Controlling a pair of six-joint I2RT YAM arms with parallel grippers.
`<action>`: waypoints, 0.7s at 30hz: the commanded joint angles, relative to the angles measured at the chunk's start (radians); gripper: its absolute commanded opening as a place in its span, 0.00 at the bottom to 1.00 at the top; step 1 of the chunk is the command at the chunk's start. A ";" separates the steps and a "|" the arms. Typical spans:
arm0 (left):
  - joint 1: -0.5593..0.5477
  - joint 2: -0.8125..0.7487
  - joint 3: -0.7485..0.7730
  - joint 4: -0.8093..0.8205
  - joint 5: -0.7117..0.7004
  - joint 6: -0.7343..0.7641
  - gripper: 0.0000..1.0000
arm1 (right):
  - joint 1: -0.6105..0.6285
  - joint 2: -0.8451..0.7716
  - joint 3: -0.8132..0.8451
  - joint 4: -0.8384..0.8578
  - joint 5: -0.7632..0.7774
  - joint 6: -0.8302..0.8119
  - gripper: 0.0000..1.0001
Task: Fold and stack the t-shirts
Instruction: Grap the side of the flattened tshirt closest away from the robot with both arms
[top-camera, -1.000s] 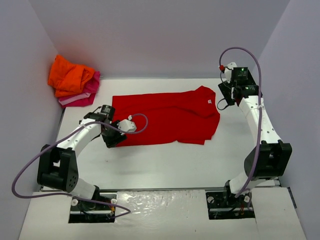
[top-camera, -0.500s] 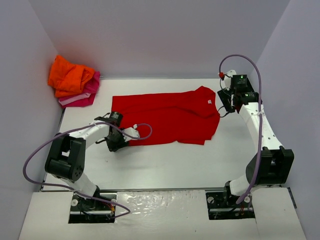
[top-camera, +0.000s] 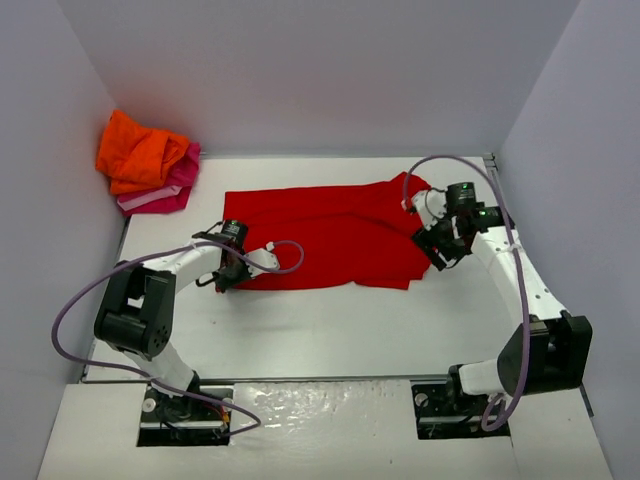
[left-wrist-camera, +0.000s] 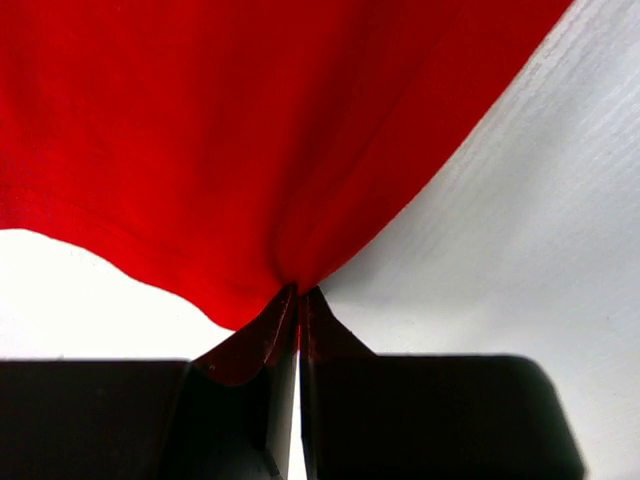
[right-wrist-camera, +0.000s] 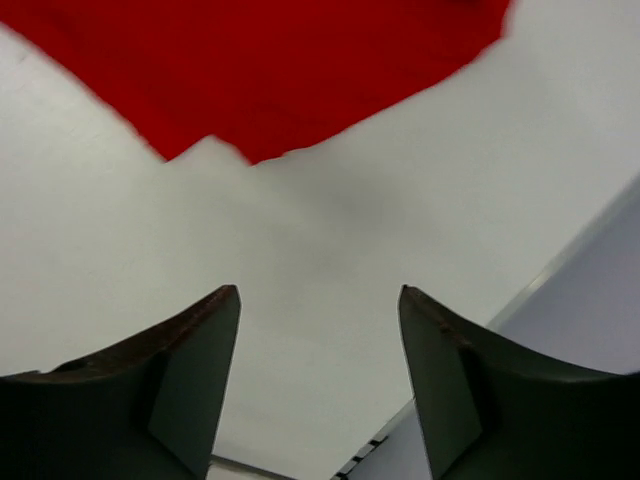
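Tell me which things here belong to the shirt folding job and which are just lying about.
Job: red t-shirt, left gripper (pinching the red cloth), right gripper (open).
Just there: orange t-shirt, pink t-shirt, table, walls, purple cables.

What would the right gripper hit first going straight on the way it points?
The right gripper would probably meet bare table first, just short of the edge of the red shirt, though depth is unclear.

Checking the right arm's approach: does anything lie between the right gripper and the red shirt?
Nothing visible does. The right gripper stands open over bare table, and the red t-shirt lies just ahead of it.
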 joint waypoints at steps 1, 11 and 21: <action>0.002 0.019 0.029 0.027 0.028 -0.063 0.00 | 0.133 -0.014 -0.120 -0.145 -0.079 -0.100 0.59; -0.007 0.031 0.041 0.035 0.026 -0.103 0.00 | 0.221 0.017 -0.175 -0.155 -0.113 -0.109 0.57; -0.027 0.030 0.065 0.023 0.026 -0.133 0.00 | 0.276 0.217 -0.124 -0.067 -0.066 -0.078 0.51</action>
